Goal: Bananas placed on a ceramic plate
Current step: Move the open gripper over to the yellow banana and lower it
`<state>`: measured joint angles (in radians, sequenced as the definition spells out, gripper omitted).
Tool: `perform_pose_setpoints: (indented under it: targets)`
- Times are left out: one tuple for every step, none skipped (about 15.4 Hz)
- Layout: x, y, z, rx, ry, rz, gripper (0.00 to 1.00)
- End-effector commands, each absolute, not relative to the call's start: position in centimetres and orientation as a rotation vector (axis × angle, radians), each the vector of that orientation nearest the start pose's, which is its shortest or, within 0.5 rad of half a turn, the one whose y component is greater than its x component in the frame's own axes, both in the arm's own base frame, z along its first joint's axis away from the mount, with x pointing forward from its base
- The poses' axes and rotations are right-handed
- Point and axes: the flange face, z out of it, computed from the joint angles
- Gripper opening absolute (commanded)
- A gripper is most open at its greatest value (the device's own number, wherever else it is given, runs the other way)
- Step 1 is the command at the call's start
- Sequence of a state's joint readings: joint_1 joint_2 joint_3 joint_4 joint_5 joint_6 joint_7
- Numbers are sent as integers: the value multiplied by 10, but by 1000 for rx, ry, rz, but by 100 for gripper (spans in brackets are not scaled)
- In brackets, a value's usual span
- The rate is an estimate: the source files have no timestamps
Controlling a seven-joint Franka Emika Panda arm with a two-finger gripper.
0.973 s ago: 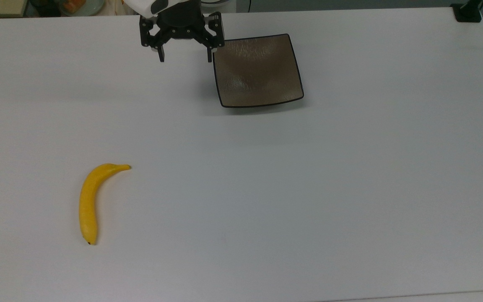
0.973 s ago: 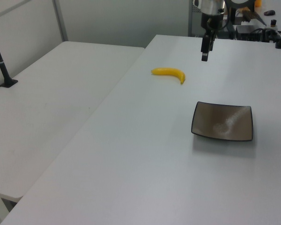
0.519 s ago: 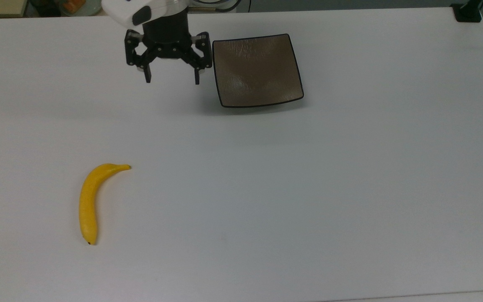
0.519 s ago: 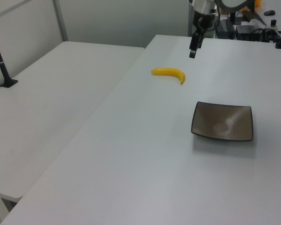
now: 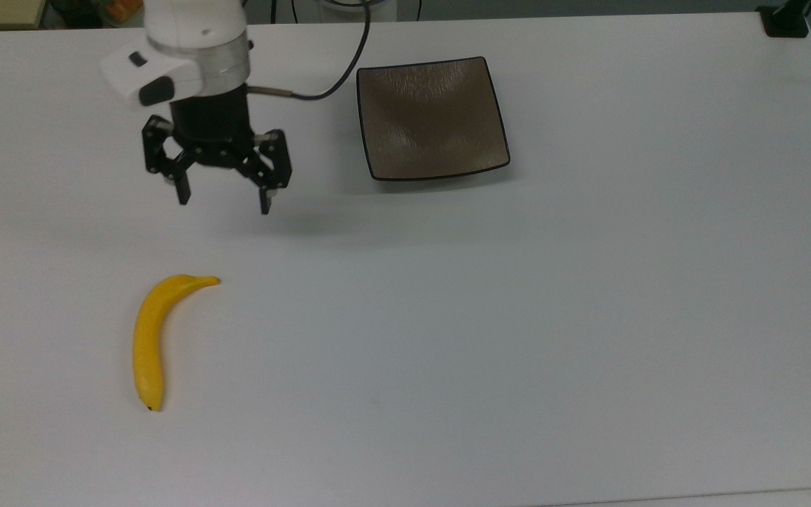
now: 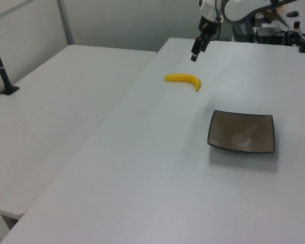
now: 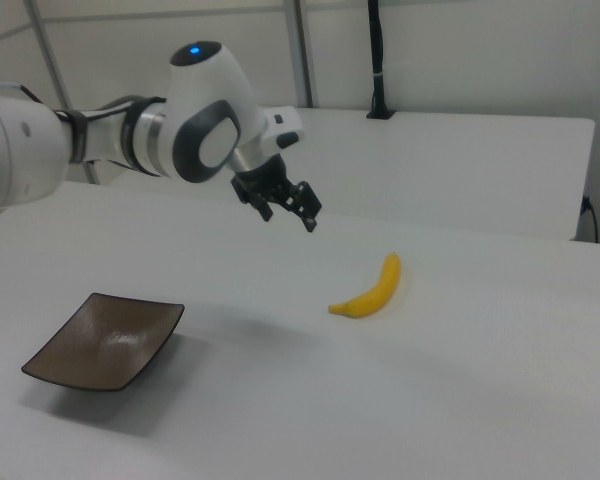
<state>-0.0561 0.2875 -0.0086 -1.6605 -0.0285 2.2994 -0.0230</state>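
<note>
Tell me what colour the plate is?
Brown-grey and shiny, with a thin black rim; the plate shows best in the top view.

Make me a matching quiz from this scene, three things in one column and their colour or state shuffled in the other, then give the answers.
Things:
1. banana
2. ceramic plate
3. end effector

States:
A. open, in the air above the table
B. lying on the table, yellow
C. square, brown-grey, nothing on it

Pairs: 1-B, 2-C, 3-A

The arm (image 7: 100,140) has glossy white rounded shells with dark grey joint covers and a blue light. A silver band tops the black gripper (image 5: 224,200); a black cable (image 5: 335,70) trails off.
</note>
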Motion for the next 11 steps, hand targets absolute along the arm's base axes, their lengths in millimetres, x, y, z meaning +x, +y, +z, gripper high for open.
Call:
perform_pose_setpoints:
  targets:
    - [693,-69,461,-3122,105,-655,100]
    - [696,-78,456,-3121,124,-667,100]
    - [700,-83,454,-3119,136,-684,100]
    - [702,-91,450,-3120,151,-694,100]
    - [704,-103,444,-3124,181,-697,100]
    - [710,-114,435,-3122,203,-721,100]
    - [716,-120,425,-3121,214,-733,100]
    - [722,-124,416,-3118,235,-745,100]
    - [727,-128,406,-3110,257,-762,100]
    - [730,-136,390,-3105,294,-779,100]
    - [733,-137,379,-3106,292,-787,100]
